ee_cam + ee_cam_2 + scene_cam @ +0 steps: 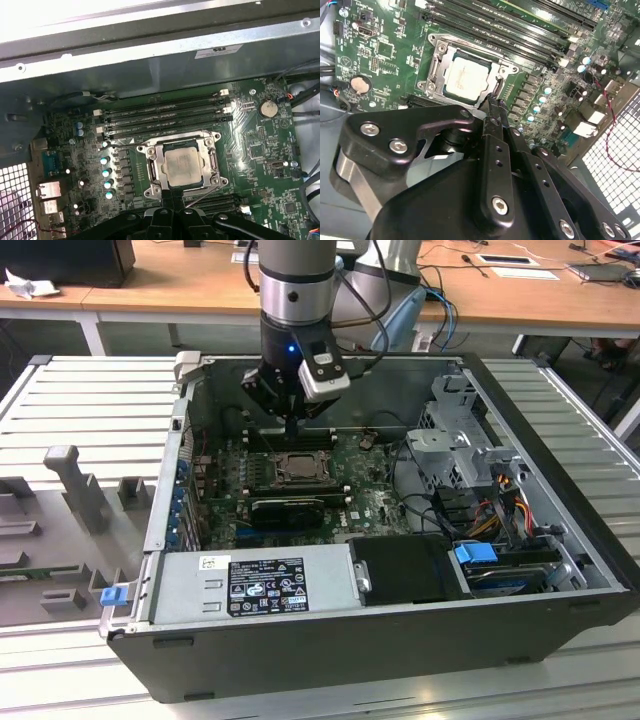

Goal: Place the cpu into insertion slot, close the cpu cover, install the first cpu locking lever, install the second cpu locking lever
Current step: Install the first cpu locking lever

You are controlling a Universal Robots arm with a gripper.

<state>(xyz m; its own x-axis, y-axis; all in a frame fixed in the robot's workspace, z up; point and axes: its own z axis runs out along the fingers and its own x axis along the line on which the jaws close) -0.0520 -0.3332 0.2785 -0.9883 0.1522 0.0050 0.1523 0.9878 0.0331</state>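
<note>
Above the board (pixel 370 508), at the upper middle of the exterior view, the gripper (pixel 292 428) is held inside the open case (pixel 330 650), just beside the slot (pixel 270 472). In both wrist views its fingers (pixel 491 145) are seen drawn together at the tips, and nothing is seen clamped between them. The cpu (pixel 181 167) is seated flat in the slot, at the board's middle. The cover (pixel 213 162) is laid flat around it, with the silver top shown through its window. A thin lever (pixel 200 196) is seen slanting near the fingertips; whether it is touched cannot be told.
</note>
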